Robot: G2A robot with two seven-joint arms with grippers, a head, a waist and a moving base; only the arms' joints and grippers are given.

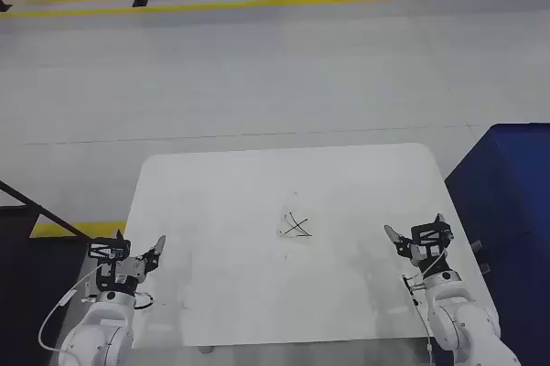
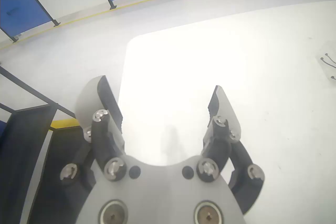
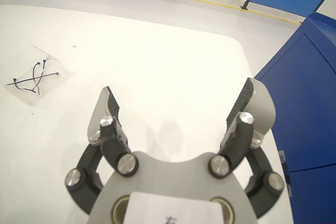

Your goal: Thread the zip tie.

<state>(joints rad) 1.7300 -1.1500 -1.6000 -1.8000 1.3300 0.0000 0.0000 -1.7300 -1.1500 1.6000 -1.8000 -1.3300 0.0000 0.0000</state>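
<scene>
Mid white counter (image 1: 220, 201), on clear sheet (image 3: 51, 66): thin black zip ties (image 1: 296, 225), crossed. Spread, empty: left hand (image 1: 142, 243), right hand (image 1: 415, 229). At 9 o'clock from right, likely nearer; 3 o'clock from left.

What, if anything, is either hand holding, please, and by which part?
Nothing: left hand and right hand are open and empty; the zip ties lie on the table.

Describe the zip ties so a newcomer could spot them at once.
Start at the white table; near its middle, farther out than the left hand and right hand, lies a clear plastic wrapper. The zip ties are thin black strands crossed within its outline, each with a small head at one end; their dark lines stand out against the pale surface around them.
</scene>
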